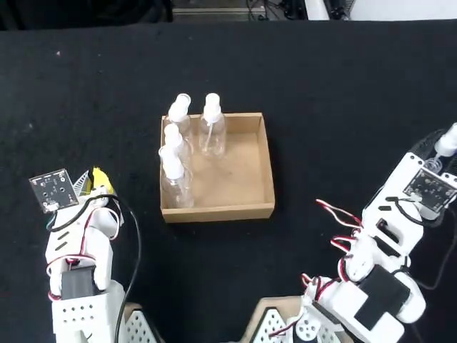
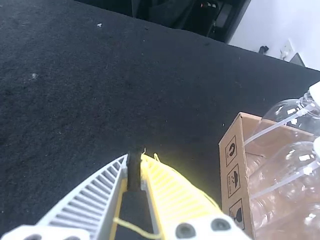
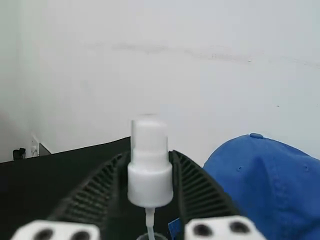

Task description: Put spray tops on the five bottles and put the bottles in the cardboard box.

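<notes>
A spray top is being pinched upright by the right gripper, presumably for the fifth bottle (the left gripper is being held pressed together, empty)

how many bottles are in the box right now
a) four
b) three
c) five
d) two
a: four bottles stand in the box, each with a top on; another top is clamped in the right jaws.
</notes>
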Tool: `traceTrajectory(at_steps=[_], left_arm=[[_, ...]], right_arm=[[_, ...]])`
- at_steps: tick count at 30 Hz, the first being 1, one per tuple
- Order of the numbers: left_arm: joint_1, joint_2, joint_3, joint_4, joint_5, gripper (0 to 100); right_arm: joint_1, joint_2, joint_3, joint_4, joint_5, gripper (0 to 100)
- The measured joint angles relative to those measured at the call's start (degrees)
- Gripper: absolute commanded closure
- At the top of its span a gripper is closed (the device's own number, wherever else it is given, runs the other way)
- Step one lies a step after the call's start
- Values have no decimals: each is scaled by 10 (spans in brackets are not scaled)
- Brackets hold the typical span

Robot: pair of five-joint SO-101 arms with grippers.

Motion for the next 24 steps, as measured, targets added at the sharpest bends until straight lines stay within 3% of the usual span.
traceTrajectory(at_steps=[11,17,24], left_arm=[[0,0,0,0,0,970],[0,0,0,0,0,970],[0,0,0,0,0,970]], right_arm=[[0,0,11,0,0,827],[0,-1,22,1,0,676],[-14,-45,25,92,0,667]])
